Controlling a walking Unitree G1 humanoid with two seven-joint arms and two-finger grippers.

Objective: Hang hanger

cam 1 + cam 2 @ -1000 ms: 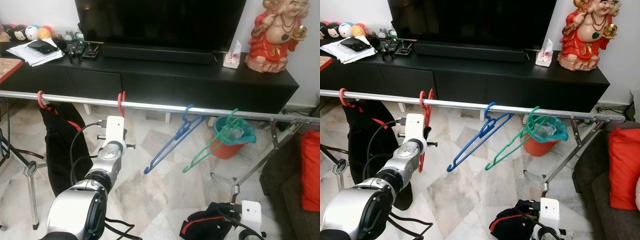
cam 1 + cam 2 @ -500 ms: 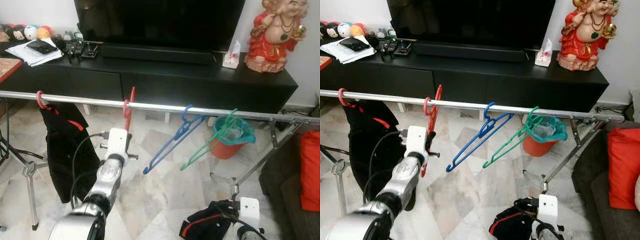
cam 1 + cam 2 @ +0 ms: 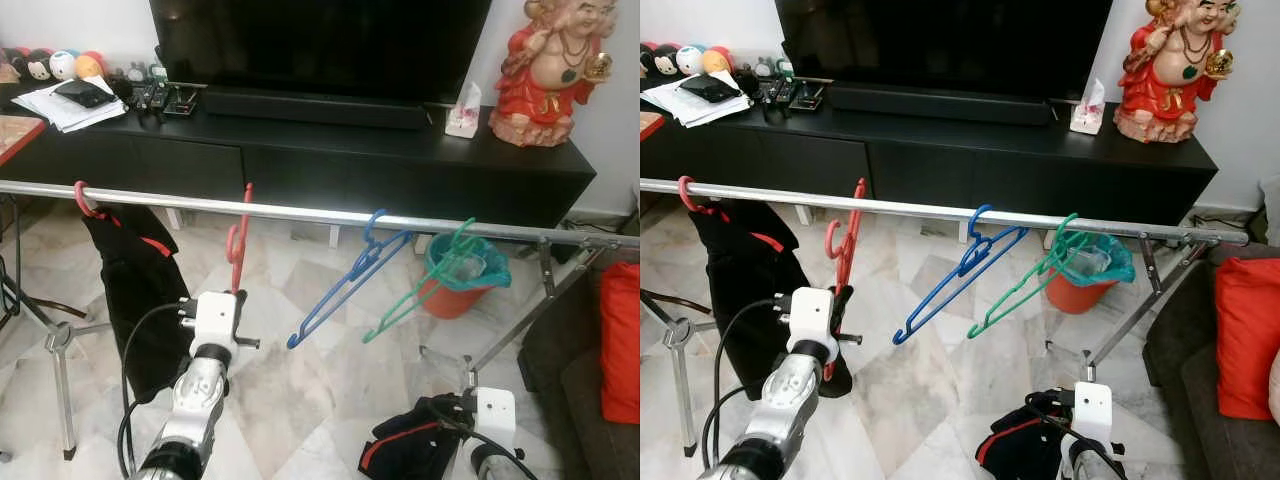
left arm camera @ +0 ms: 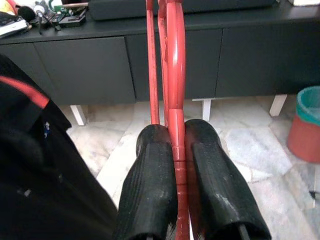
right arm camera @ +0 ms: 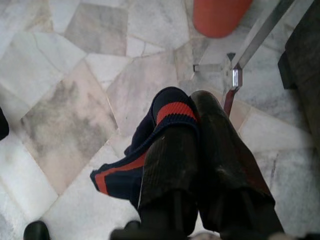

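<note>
My left gripper (image 4: 175, 135) is shut on a red hanger (image 4: 174, 75), its two black fingers pinching the plastic from either side. Seen from the head camera, the red hanger (image 3: 238, 238) stands edge-on with its hook just below the silver rail (image 3: 310, 214), while one tip reaches up across the rail. Down by the floor at the right, my right gripper (image 5: 192, 107) is shut on a dark navy garment with red stripes (image 5: 125, 172) (image 3: 410, 450), which bunches beside the wrist.
A blue hanger (image 3: 345, 285) and a green hanger (image 3: 425, 290) hang on the rail to the right. A black garment (image 3: 135, 290) hangs at the left. Behind are a black TV console (image 3: 400, 170), an orange bin (image 3: 462, 275) and a rack leg (image 3: 520, 330).
The left gripper has come down and back with the red hanger. Its hook sat over the rail before and now hangs below it. The right arm stays low.
</note>
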